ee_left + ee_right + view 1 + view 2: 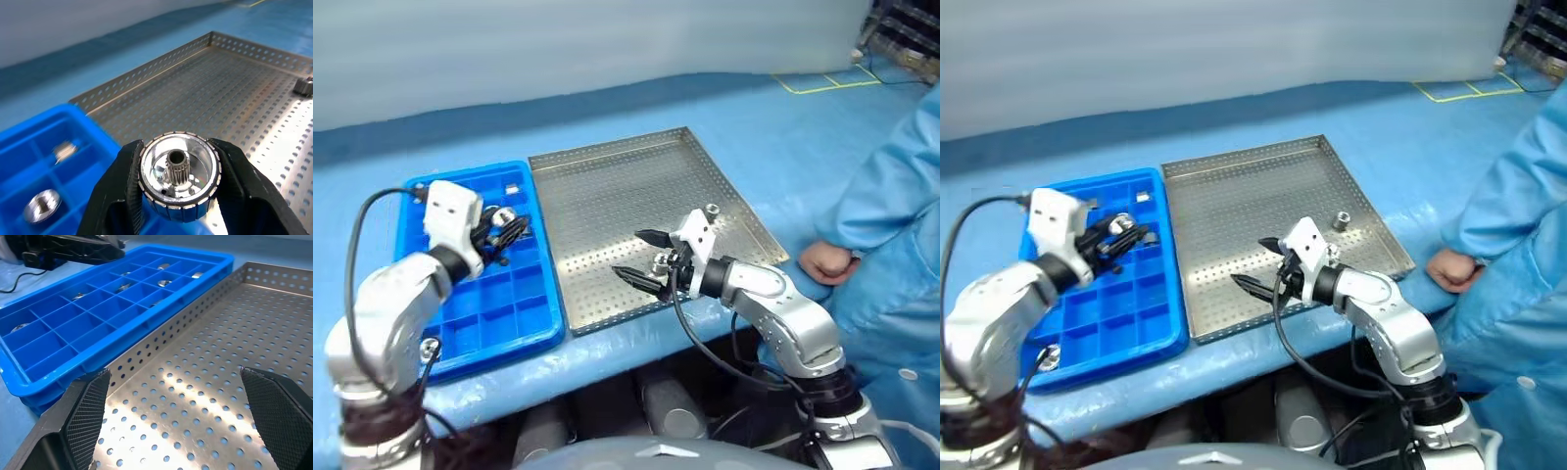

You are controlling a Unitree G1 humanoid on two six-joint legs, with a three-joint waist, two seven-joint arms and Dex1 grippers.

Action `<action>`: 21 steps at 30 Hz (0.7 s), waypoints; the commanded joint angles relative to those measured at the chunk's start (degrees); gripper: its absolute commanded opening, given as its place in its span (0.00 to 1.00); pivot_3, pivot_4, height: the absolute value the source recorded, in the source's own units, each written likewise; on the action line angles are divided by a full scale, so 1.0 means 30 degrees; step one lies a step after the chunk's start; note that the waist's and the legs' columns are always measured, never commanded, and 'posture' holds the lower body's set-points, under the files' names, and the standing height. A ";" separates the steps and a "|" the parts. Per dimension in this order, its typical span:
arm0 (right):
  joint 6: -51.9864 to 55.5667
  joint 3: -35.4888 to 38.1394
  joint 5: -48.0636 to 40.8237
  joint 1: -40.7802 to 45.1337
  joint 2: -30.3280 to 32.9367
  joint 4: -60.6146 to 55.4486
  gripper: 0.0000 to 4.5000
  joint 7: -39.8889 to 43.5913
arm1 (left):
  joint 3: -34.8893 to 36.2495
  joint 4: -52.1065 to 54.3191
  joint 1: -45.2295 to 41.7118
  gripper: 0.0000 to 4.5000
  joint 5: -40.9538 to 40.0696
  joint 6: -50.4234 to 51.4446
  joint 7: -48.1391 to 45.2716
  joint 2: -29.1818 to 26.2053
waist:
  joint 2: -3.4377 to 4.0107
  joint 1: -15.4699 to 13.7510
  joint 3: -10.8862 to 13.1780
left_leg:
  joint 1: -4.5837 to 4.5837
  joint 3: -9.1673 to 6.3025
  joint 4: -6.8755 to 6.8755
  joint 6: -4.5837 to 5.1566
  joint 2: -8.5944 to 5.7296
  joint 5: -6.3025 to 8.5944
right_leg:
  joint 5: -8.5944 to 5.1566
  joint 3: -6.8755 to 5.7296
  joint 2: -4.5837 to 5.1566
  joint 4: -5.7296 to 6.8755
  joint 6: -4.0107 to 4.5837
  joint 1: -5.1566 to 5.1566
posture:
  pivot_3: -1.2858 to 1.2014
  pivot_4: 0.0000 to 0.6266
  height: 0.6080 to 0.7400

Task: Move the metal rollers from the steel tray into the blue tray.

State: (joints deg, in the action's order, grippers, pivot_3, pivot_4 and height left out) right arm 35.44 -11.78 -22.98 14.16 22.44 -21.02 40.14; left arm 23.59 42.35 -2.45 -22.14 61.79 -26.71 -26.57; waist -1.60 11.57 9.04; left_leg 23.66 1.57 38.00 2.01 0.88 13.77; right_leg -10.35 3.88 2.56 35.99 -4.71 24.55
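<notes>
Metal rollers occupy 3 places. 1 roller (178,176) is clamped between the fingers of the left gripper (505,233), which hangs over the blue tray (533,328), above its far compartments near the wall shared with the steel tray (607,186). The held roller shows a ribbed rim and a small toothed hub at its centre. At least 2 loose rollers stand on the perforated floor of the steel tray, 1 near its right rim and 1 by the right gripper. Several more rollers (165,282) lie in separate compartments of the blue tray. The right gripper (641,258) hovers over the near part of the steel tray, fingers wide apart and holding nothing. Both trays sit side by side, touching, on the blue bench (773,127). A person's hand (827,262) rests on the bench just right of the steel tray.
</notes>
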 commanded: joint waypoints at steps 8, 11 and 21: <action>-0.0920 -0.0677 0.0283 0.1151 0.0052 0.0723 1.00 0.1013 | 0.0299 0.1797 0.2710 0.39 -0.0183 0.0054 0.2406 0.1216 | -0.0020 -0.2901 -0.0012 | -0.0033 0.0024 0.0063 -0.0014 0.0007 -0.0008 | -0.0082 -0.0042 0.0005 0.0004 0.0162 -0.0022 | 0.52 0.24 1.00; -0.0937 -0.0575 0.0317 0.1247 0.0102 0.0627 1.00 0.1023 | -0.0630 0.1030 0.2625 0.39 0.0281 -0.0241 0.3018 0.1263 | -0.0031 -0.3179 -0.0021 | -0.0037 0.0052 0.0067 -0.0013 0.0009 -0.0008 | -0.0068 -0.0040 0.0004 0.0002 0.0183 -0.0042 | 0.52 0.24 1.00; -0.0969 -0.0289 0.0396 0.1211 0.0326 0.0246 1.00 0.0711 | -0.2211 0.0274 0.2459 0.83 0.0731 -0.2496 0.3701 0.1820 | -0.0031 -0.3178 -0.0020 | -0.0028 0.0081 0.0041 -0.0016 0.0049 -0.0008 | -0.0065 -0.0053 -0.0009 0.0000 0.0210 -0.0015 | 0.51 0.24 1.00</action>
State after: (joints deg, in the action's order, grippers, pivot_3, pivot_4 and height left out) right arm 33.68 -13.86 -21.76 17.08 23.14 -18.27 42.44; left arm 16.68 42.53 6.02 -19.18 57.62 -15.83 -22.07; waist -1.70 2.03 8.98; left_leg 23.58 1.81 38.13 1.96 1.03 13.75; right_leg -10.54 3.71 2.54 35.99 -4.08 24.49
